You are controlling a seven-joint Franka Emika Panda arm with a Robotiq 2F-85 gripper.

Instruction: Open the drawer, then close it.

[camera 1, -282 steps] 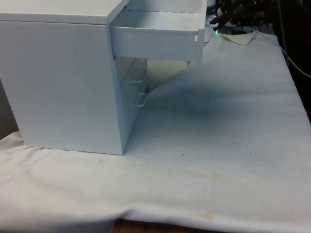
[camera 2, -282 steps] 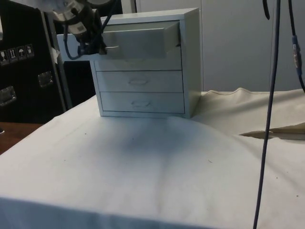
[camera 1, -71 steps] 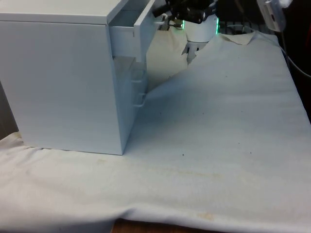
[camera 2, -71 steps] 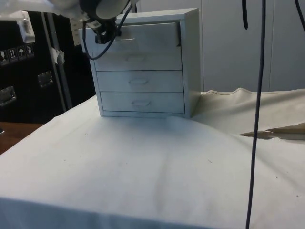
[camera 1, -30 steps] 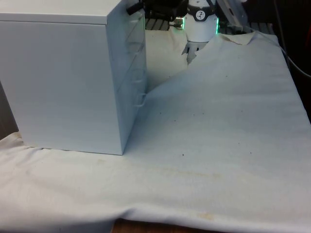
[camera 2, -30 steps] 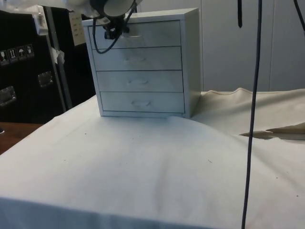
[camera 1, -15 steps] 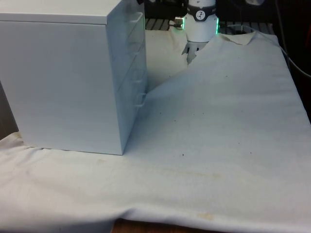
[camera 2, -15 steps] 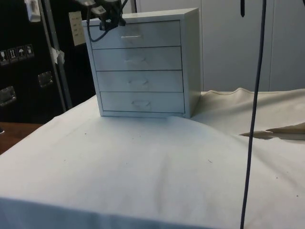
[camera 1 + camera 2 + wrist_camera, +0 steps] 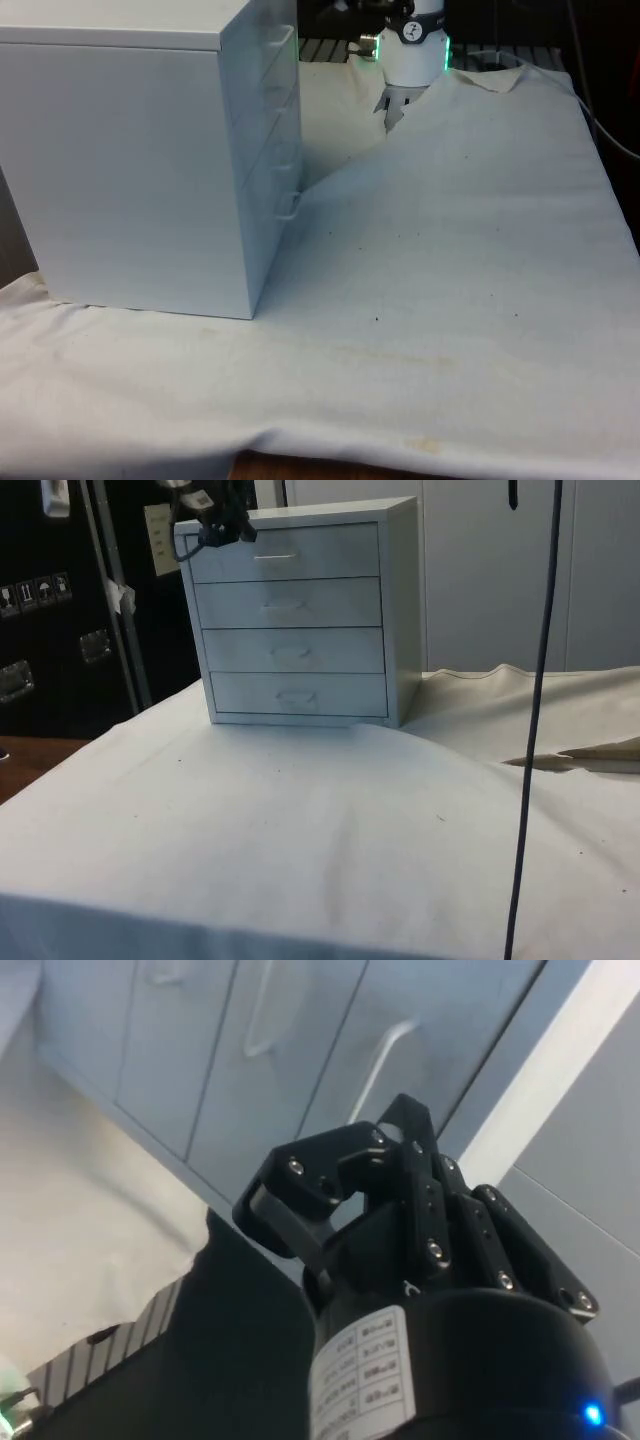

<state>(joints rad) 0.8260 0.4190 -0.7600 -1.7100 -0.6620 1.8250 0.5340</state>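
A white chest of drawers [image 9: 300,615] is seen standing on the table's white cloth [image 9: 300,850], with four drawers stacked one above the other in the side view, each bearing a small handle. The top drawer [image 9: 285,552] is shut, its front lying flush with the three fronts beneath it, and its thin metal handle [image 9: 273,555] is left free. In the front view the chest of drawers [image 9: 130,160] is turned so that a plain side panel faces the camera at the front view's left, and the drawer fronts are seen edge-on, with the lowest handle [image 9: 290,207] sticking out. The gripper [image 9: 222,527] is held in the air just off the upper corner of the chest, beside the top drawer's front and apart from its handle (nothing is seen between the fingers). In the wrist view the gripper [image 9: 335,1175] is pointed towards the drawer fronts, with the top drawer's handle [image 9: 385,1055] just beyond the fingertips; the black fingers [image 9: 300,1195] are fully shut, and nothing is gripped.
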